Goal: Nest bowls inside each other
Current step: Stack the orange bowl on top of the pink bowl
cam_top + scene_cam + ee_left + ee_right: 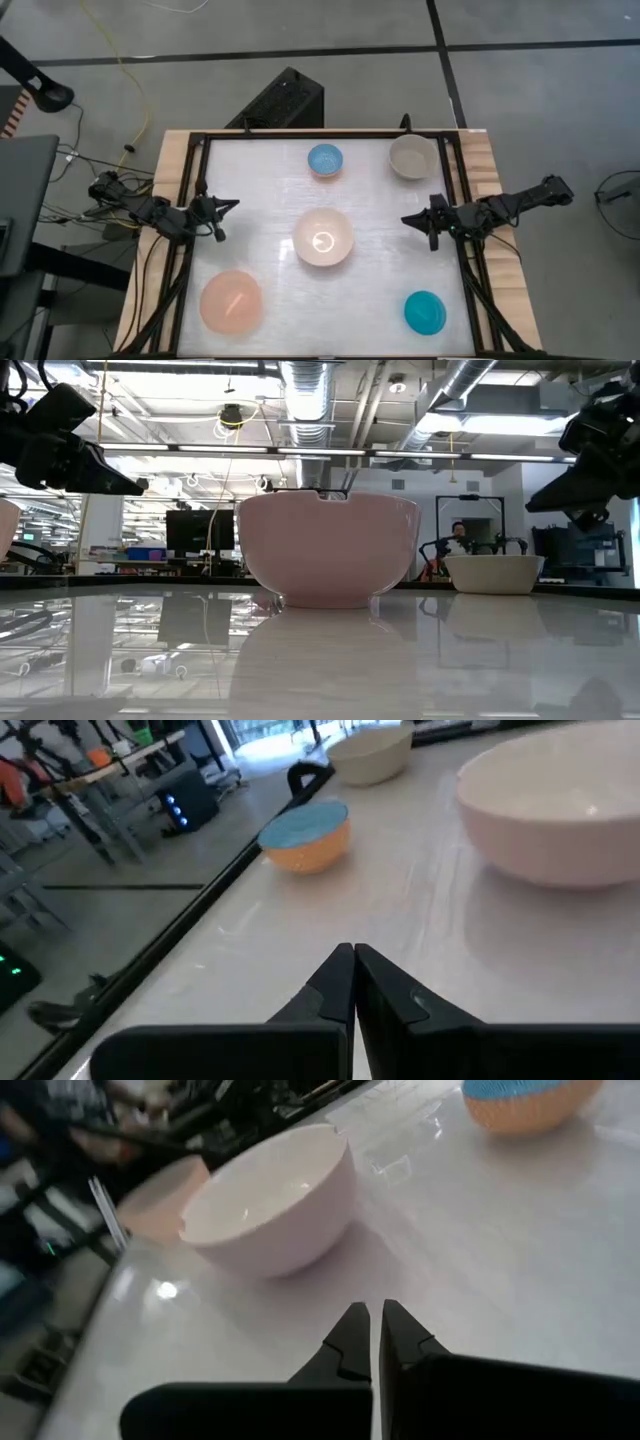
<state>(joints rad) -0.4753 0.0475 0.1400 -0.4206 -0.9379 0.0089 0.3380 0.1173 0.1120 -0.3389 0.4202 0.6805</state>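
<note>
Nearest me, at seven o'clock, the orange-pink bowl point(231, 302) is sitting alone, with the teal bowl point(424, 312) at five; nothing is nested yet. The cream-white bowl point(322, 237) is waiting mid-table, probably as the base for the stack. The left gripper point(226, 207) at nine and the right gripper point(410, 219) at three are hovering either side with jaws closed on nothing. Farthest off, the light blue bowl point(324, 159) is resting at twelve, the beige-grey bowl point(412, 157) at one.
</note>
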